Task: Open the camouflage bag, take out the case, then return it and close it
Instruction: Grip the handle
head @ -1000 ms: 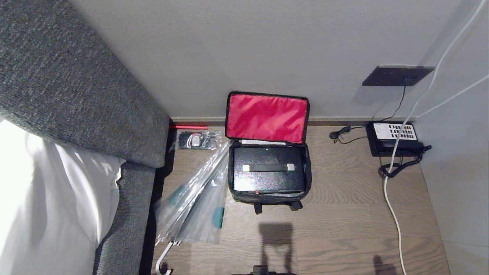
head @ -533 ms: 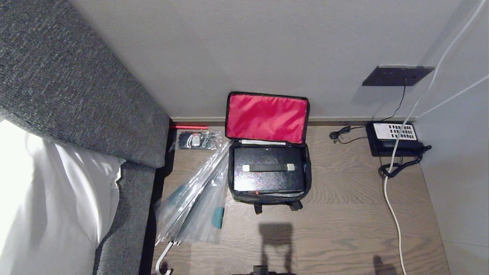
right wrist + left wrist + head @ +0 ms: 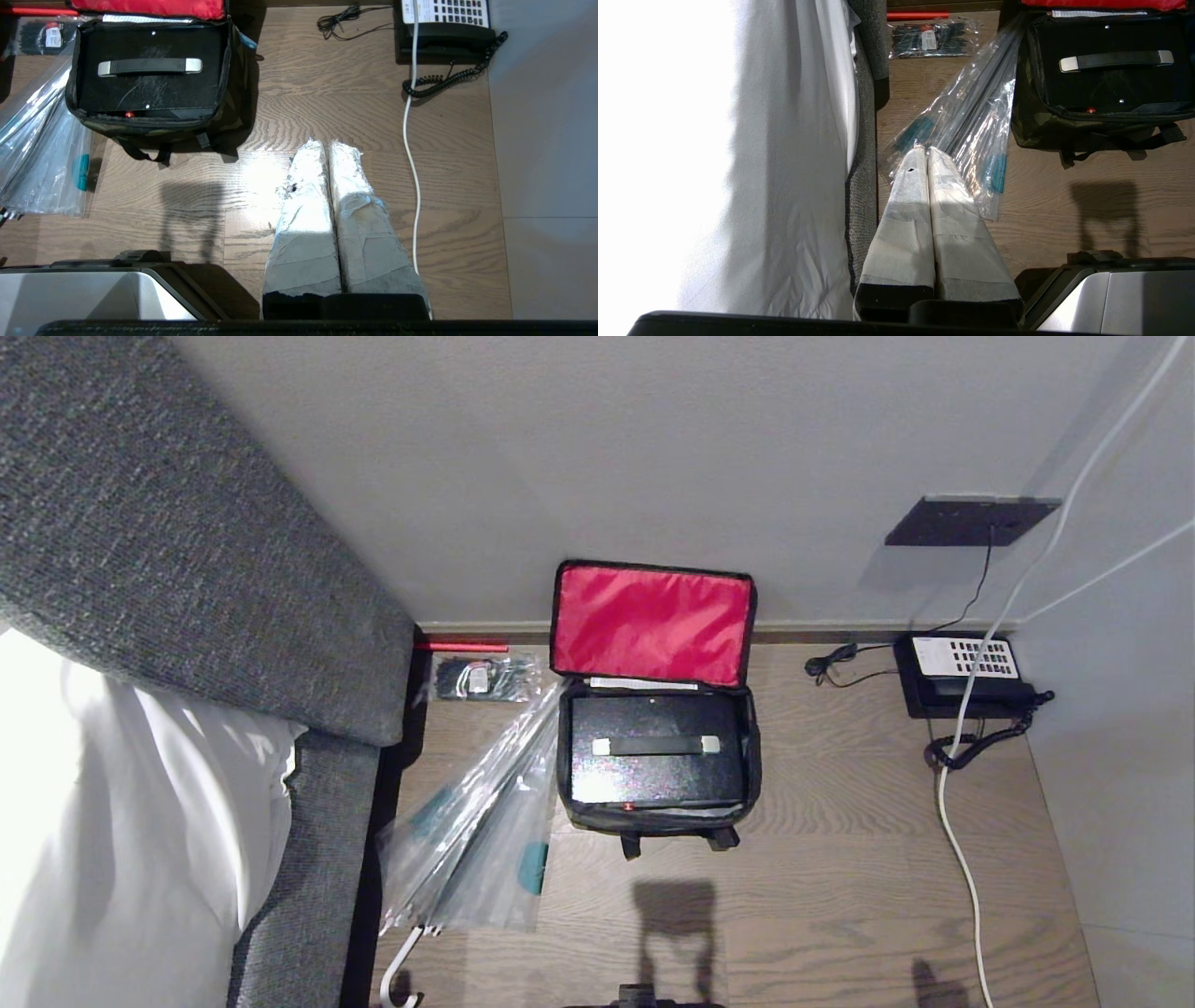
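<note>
The camouflage bag (image 3: 658, 820) stands open on the wood floor against the wall, its red-lined lid (image 3: 652, 623) leaning back on the wall. Inside it lies the black case (image 3: 653, 779), flat, with its silver-ended handle (image 3: 655, 745) facing up. Neither gripper appears in the head view. In the left wrist view, my left gripper (image 3: 927, 150) hangs shut and empty above the floor, short of the bag (image 3: 1041, 126) and the case (image 3: 1106, 86). My right gripper (image 3: 327, 142) is likewise shut and empty over bare floor, to the right of the bag (image 3: 154, 129) and its case (image 3: 149, 93).
A clear plastic-wrapped umbrella (image 3: 476, 821) lies left of the bag. Beside it are a grey upholstered frame (image 3: 187, 569), a packet of black ties (image 3: 481, 679) and a red stick (image 3: 462, 647). A desk phone (image 3: 962, 677) and a white cable (image 3: 962, 859) lie to the right.
</note>
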